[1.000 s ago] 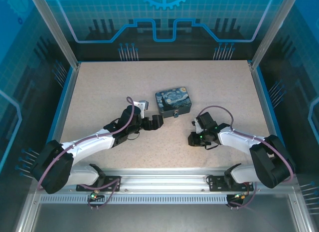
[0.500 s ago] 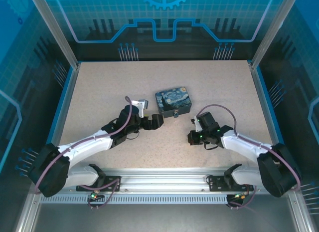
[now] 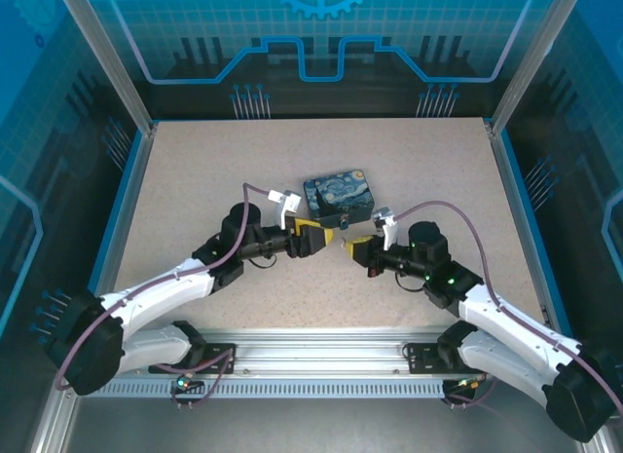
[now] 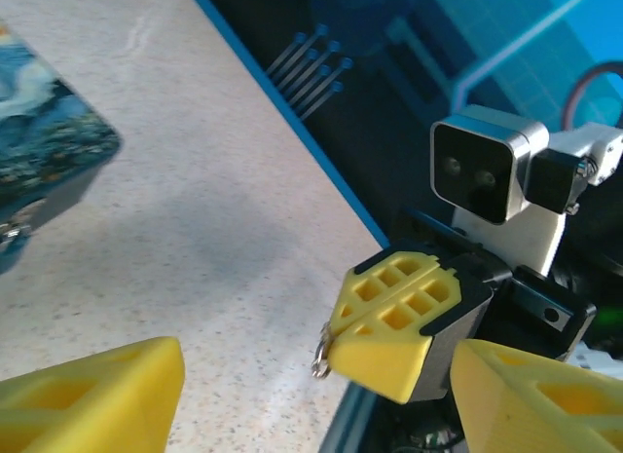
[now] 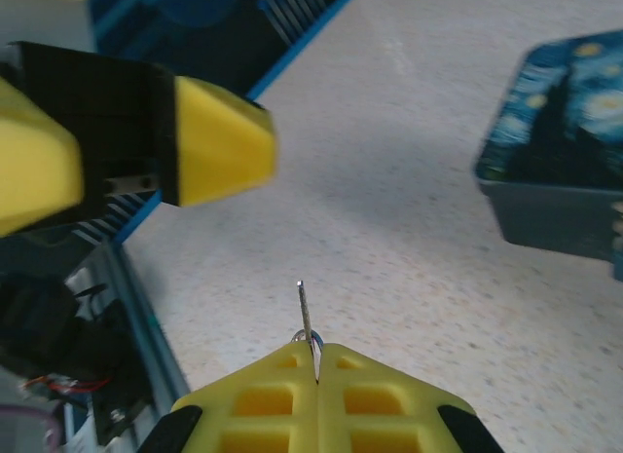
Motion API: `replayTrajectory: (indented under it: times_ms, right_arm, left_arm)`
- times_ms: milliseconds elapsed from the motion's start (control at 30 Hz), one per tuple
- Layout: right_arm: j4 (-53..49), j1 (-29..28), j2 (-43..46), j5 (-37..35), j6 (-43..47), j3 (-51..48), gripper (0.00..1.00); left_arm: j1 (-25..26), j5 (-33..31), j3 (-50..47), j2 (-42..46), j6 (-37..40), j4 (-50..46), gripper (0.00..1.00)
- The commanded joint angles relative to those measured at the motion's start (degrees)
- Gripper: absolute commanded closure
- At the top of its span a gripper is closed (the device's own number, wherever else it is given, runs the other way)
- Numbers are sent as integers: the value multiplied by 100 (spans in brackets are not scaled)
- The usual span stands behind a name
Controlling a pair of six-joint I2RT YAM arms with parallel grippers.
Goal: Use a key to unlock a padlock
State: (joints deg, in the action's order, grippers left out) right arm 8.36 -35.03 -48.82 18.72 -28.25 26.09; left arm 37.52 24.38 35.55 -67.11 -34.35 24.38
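Note:
The key (image 5: 305, 312) is a thin grey blade standing up out of my right gripper (image 5: 316, 351), which is shut on it; its small ring (image 4: 321, 356) pokes out at the fingertips. In the top view my right gripper (image 3: 351, 248) points left, tip to tip with my left gripper (image 3: 322, 237). My left gripper (image 4: 311, 404) is open, nothing between its yellow fingers (image 4: 92, 395), and it faces the right gripper's closed fingers (image 4: 399, 321). The tiny dark padlock (image 3: 344, 221) sits at the near side of the painted tin (image 3: 338, 197), just behind both grippers.
The blue-and-yellow painted tin (image 5: 560, 170) stands mid-table, close behind the grippers. Its corner shows at the left in the left wrist view (image 4: 44, 170). A raised blue rim (image 3: 513, 195) borders the speckled tabletop (image 3: 214, 170), with open room left, right and behind the tin.
My right gripper has lifted off the table with the key and swung left. My left gripper has turned its fingers right, so the two now face each other.

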Motion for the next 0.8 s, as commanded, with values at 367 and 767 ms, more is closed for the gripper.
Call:
replayTrajectory:
  times_ms: [367,767]
  right_arm:
    - [587,-485,138,30,4,107,100]
    - [676,-498,39,-82,-67,116,100]
  left_arm:
    - [231,469,391,-397,-46,296,59]
    - [242,454,429,-441,50,103,78]
